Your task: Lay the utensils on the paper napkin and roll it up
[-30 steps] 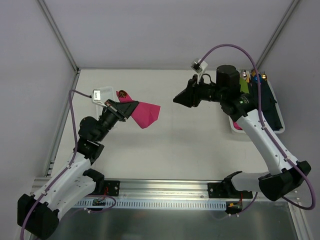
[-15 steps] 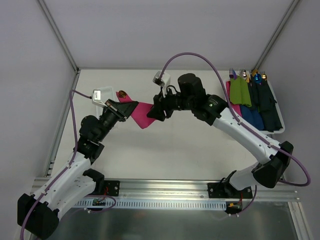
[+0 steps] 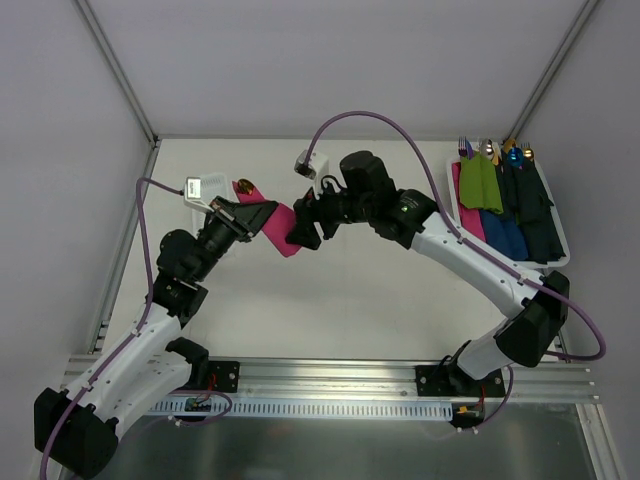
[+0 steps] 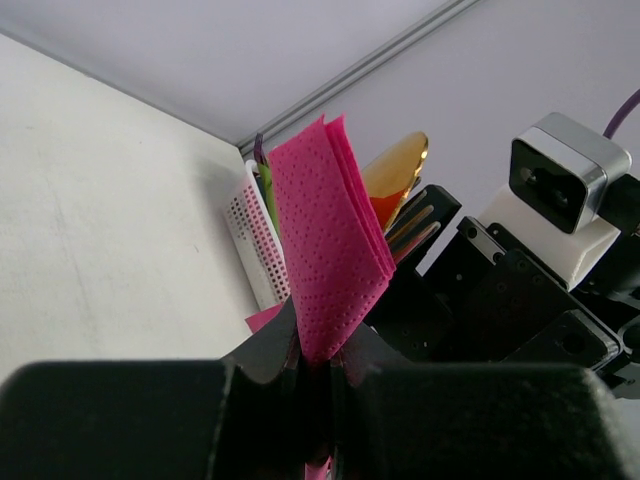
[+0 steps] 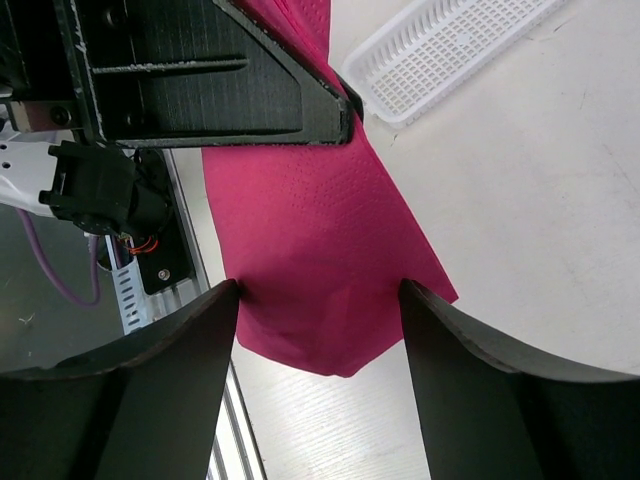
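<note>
Two claws meet at one sheet: the left claw (image 3: pixel 262 215) is clamped on the folded paper napkin (image 3: pixel 281 234), held in the air over the desk (image 3: pixel 350 300), nearer its left edge, while the right claw (image 5: pixel 320 300) stands agape astride its free end. Likely step: rolling it up around the utensils. Next, the right jaws should pinch all the layers, gently, since thin paper tears

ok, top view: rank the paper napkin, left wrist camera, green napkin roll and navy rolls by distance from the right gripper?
From the right gripper:
1. paper napkin: at its fingertips, just to the left.
2. left wrist camera: further left.
3. green napkin roll: in the tray at far right, inner side.
4. navy rolls: the tray's outer side, farthest.
</note>
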Action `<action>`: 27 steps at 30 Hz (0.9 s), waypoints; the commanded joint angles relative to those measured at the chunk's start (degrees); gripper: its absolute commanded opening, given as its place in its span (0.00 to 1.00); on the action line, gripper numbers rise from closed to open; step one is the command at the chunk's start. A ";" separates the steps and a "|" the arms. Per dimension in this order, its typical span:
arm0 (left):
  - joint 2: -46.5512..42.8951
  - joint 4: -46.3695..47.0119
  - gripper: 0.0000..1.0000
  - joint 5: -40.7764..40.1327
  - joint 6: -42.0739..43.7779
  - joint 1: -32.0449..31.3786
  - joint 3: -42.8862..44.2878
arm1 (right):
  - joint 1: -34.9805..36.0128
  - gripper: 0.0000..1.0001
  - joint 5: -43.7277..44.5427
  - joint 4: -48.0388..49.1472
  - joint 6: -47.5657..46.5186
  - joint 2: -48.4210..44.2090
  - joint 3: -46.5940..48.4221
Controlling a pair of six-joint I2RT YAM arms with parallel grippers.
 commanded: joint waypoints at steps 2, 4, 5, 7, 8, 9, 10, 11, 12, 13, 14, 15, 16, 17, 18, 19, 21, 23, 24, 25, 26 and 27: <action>-0.02 3.70 0.00 2.61 -1.19 0.04 2.11 | 0.05 0.69 -2.70 3.52 0.12 0.14 1.98; 0.33 3.97 0.00 2.96 -1.46 0.04 2.02 | -0.04 0.68 -3.94 3.96 0.91 0.23 1.90; 0.42 4.23 0.00 3.40 -1.55 0.04 2.02 | 0.05 0.68 -5.51 4.49 1.17 0.23 1.63; 0.77 4.50 0.00 3.66 -1.72 0.04 2.02 | -0.04 0.66 -6.93 5.02 2.22 0.23 1.20; 0.86 4.67 0.00 3.84 -1.81 0.04 2.02 | 0.05 0.66 -8.33 5.63 2.58 0.41 0.93; 0.95 4.85 0.00 3.84 -1.81 0.04 1.93 | 0.05 0.66 -9.04 5.63 2.75 0.58 0.93; 1.03 4.94 0.00 3.84 -1.81 0.04 2.02 | 0.05 0.65 -9.48 5.72 3.28 0.67 0.93; 1.12 5.03 0.00 4.10 -1.81 0.04 2.11 | -0.04 0.64 -10.27 5.63 3.46 1.02 0.93; 1.04 5.11 0.00 4.19 -1.81 0.04 2.11 | -0.12 0.64 -10.80 5.63 3.55 1.20 0.76; 1.21 5.29 0.00 4.28 -1.90 0.04 2.02 | -0.13 0.64 -11.24 5.55 3.81 1.37 0.75; 1.30 5.38 0.00 4.37 -1.90 0.12 2.19 | -0.21 0.63 -12.11 5.72 4.33 1.46 0.67; 1.39 5.55 0.00 4.80 -1.81 0.12 2.20 | -0.30 0.63 -12.73 5.72 4.43 1.81 0.67; 1.65 5.99 0.00 5.07 -1.90 0.04 2.20 | -0.56 0.62 -13.26 5.81 4.77 1.90 0.67; 1.82 6.43 0.00 5.24 -1.90 0.04 2.28 | -0.65 0.61 -14.04 6.07 5.04 1.99 0.58; 1.91 6.78 0.00 5.59 -2.07 0.12 2.28 | -0.83 0.61 -14.57 6.07 5.74 2.34 0.58; 2.26 7.22 0.00 6.29 -2.07 0.12 2.20 | -1.09 0.61 -15.19 6.16 6.09 2.69 0.84; 2.88 8.89 0.00 7.35 -2.34 0.12 2.37 | -1.70 0.61 -16.25 6.25 7.14 3.39 0.93; 3.67 10.38 0.00 8.76 -2.69 0.04 2.46 | -2.23 0.61 -17.73 6.95 8.03 3.75 0.75; 3.76 10.65 0.00 9.02 -2.86 0.04 2.37 | -2.50 0.60 -18.09 7.21 8.46 4.01 0.67; 4.11 10.91 0.00 9.37 -2.95 0.04 2.46 | -2.85 0.60 -18.62 7.48 9.25 4.01 0.49; 4.20 11.09 0.00 9.90 -3.04 0.12 2.46 | -2.94 0.60 -19.67 8.26 9.61 4.10 0.23; 4.20 11.61 0.00 10.08 -3.13 0.04 2.29 | -3.20 0.58 -20.29 8.79 10.13 4.10 0.05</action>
